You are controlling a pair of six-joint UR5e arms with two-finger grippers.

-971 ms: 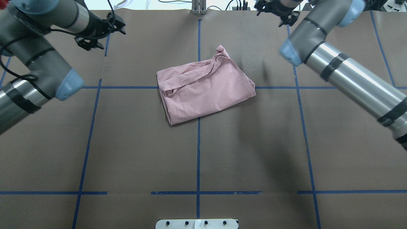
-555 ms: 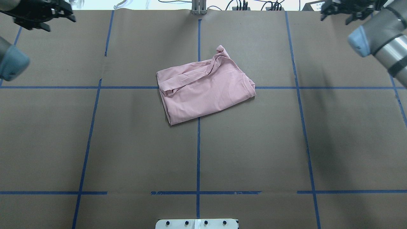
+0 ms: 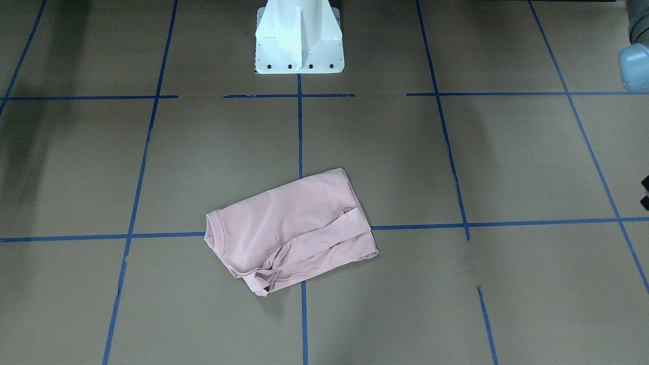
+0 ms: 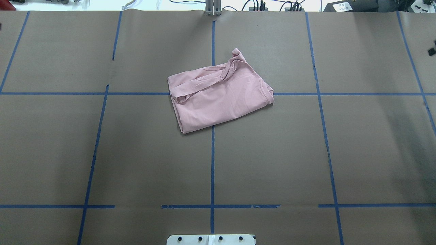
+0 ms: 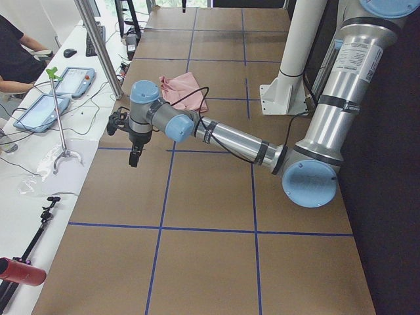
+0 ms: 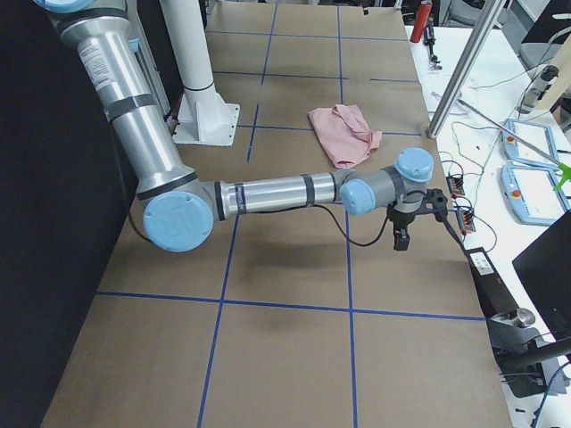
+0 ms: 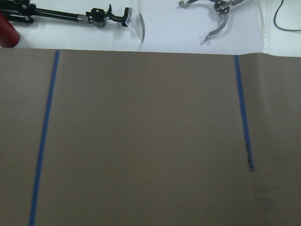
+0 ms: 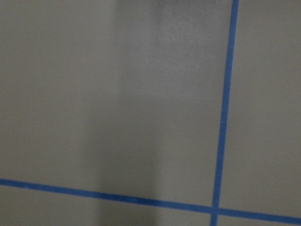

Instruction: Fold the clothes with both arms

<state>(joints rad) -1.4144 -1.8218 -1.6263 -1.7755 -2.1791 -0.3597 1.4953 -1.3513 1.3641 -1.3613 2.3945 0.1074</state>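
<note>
Left claw hangs over the left end of the tabletop; it is wide open. The T-shirt lies folded at the middle, with a rumpled strip across its far edge. Right claw hangs at the right end, equally open. Folding looks finished; smoothing that strip would tidy it.

Lying flat beneath the left gripper and the right gripper: brown paper table covering, gridded with blue tape lines. Standing well apart from both, between them on the robot's side: white metal pedestal base. Sitting just beyond the left gripper, past the table edge: white side bench carrying grey-blue touchscreen tablets, with a person in a black top leaning at it. Resting past the right gripper: black oblong box, beside a slanted silver metal post.
</note>
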